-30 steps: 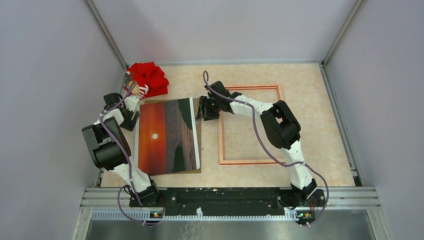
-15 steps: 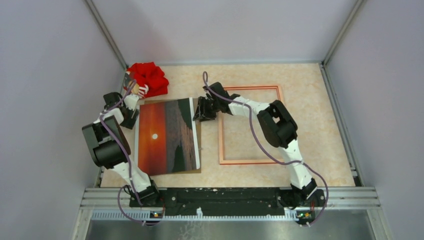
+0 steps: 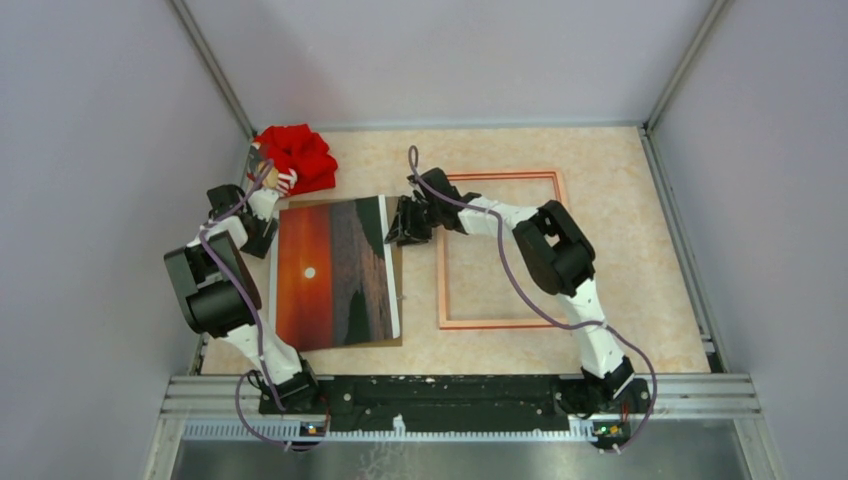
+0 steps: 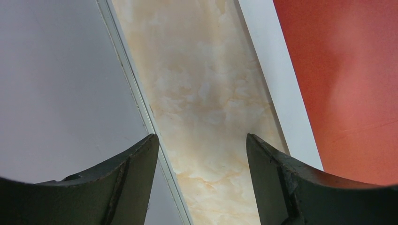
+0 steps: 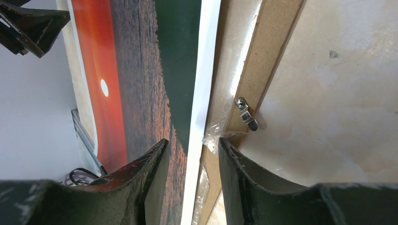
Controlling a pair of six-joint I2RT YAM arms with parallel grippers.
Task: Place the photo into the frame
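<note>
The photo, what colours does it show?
The photo shows red-orange sunset, small white sun, dark bands, white border; best in the top view.

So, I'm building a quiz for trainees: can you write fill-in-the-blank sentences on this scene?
The photo lies to the ___ of the frame.
The right end effector straddles the photo's ___ border.
The cloth in the far corner is ___.
Missing: left, white, red.

Sunset photo (image 3: 335,272) face-up, left; frame (image 3: 500,324) flat, pale side up, just right.
</note>
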